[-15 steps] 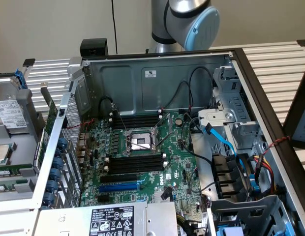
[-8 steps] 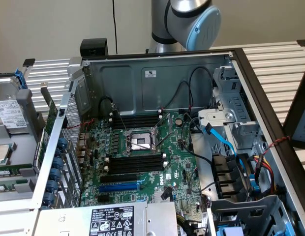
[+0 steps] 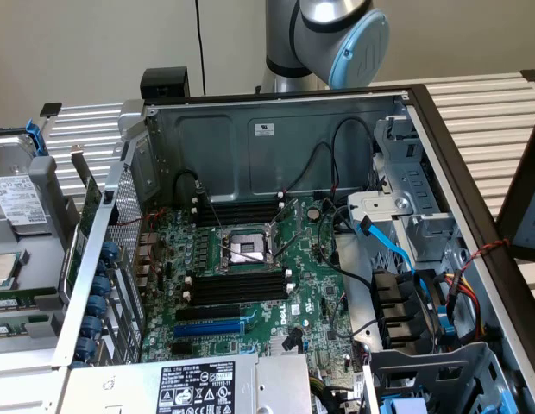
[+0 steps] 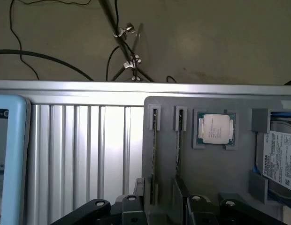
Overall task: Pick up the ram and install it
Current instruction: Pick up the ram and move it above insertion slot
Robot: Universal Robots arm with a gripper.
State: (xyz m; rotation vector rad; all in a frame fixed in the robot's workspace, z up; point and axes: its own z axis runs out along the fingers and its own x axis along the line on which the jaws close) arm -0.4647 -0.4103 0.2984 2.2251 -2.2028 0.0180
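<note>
Spread fingers (image 4: 183,197) hang over the ram (image 4: 154,154) standing edgewise in the grey tray (image 4: 216,173)

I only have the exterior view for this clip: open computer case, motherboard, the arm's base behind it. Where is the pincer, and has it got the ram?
Observer: In the wrist view the pincer is open and holds nothing. It hovers over a grey tray.
Operator: Is there any ram in that tray?
Observer: Yes. A ram stick and a second ram stick stand on edge in grey holders, side by side. Both run toward the gap between the pincer's fingers.
</note>
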